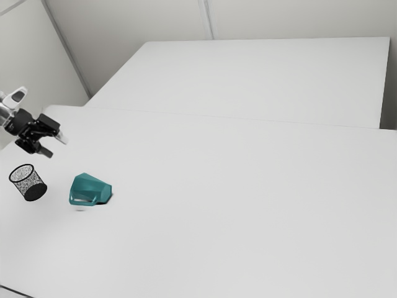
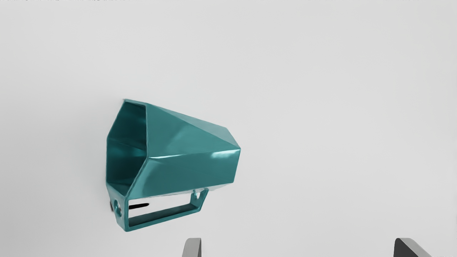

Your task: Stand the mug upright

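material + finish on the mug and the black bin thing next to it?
Mug: teal, glossy; sharp highlights along its flat facets. Glazed ceramic, painted metal or hard plastic, can't tell which.
Bin: looks like black metal mesh, since its wall is speckled and partly see-through, with a solid dark rim and base; coated wire or plastic possible.

Black mesh cup (image 1: pixel 28 182), white table (image 1: pixel 217 217)
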